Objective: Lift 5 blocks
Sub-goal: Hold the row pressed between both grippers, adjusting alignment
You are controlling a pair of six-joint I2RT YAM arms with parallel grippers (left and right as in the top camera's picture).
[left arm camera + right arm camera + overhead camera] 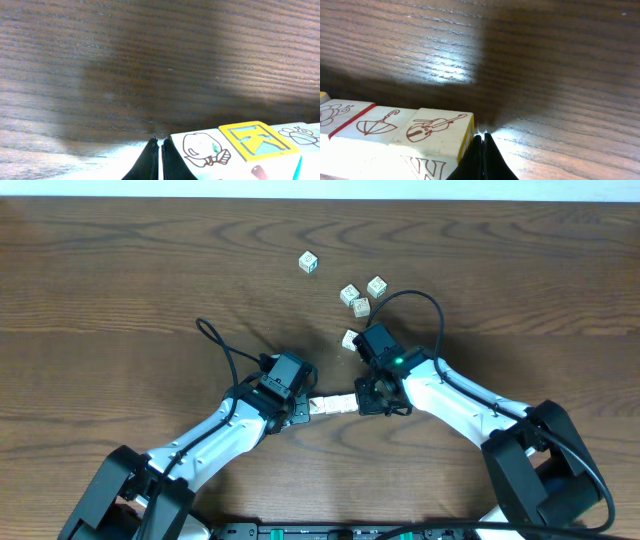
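A short row of cream blocks [332, 404] is squeezed end to end between my two grippers at the table's front middle. My left gripper [306, 407] is shut, and the outer side of its fingers presses the row's left end. In the left wrist view this gripper [158, 145] touches a block with a brown drawing [205, 150], beside a yellow K block [255, 140]. My right gripper [362, 402] is shut against the right end. In the right wrist view it [481, 137] touches the violin block [437, 127]. I cannot tell whether the row is off the table.
Several loose blocks lie farther back: one alone [308, 262], a cluster [361, 300] and one [350, 339] just behind my right wrist. Black cables loop over both arms. The rest is bare dark wood table [120, 300].
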